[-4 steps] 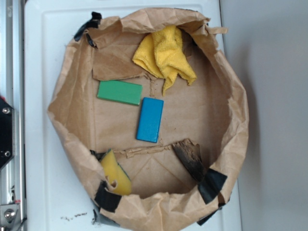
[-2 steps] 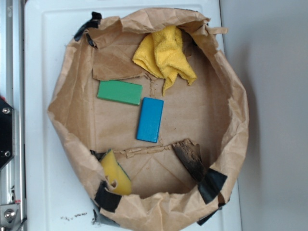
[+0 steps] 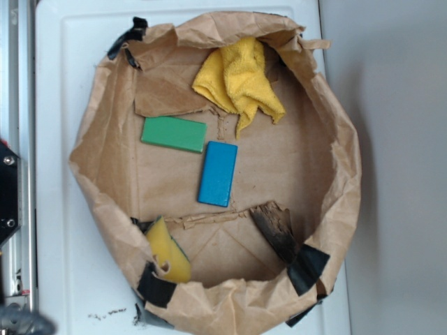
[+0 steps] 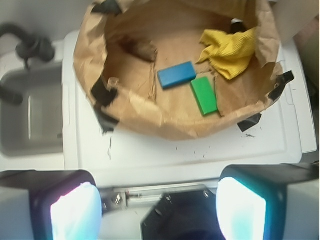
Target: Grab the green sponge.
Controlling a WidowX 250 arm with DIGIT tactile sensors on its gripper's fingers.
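Note:
The green sponge (image 3: 167,251), yellow foam with a thin dark green edge, leans against the inner wall of the brown paper bag (image 3: 335,209) at its lower left, beside black tape. In the wrist view the bag's near wall hides the sponge. My gripper (image 4: 157,210) is open, with its two pale pads wide apart at the bottom of the wrist view and nothing between them. It hovers outside the bag, over the white counter's edge and well short of the sponge.
Inside the bag lie a flat green block (image 3: 174,134), a blue block (image 3: 218,173), a yellow cloth (image 3: 241,80) and a dark bark-like piece (image 3: 276,230). A sink (image 4: 30,115) sits left of the counter. A blurred dark arm part (image 3: 24,324) shows at the exterior's bottom-left corner.
A blurred dark shape has come into the exterior view's bottom-left corner, covering the metal bracket. The objects in the bag have not moved.

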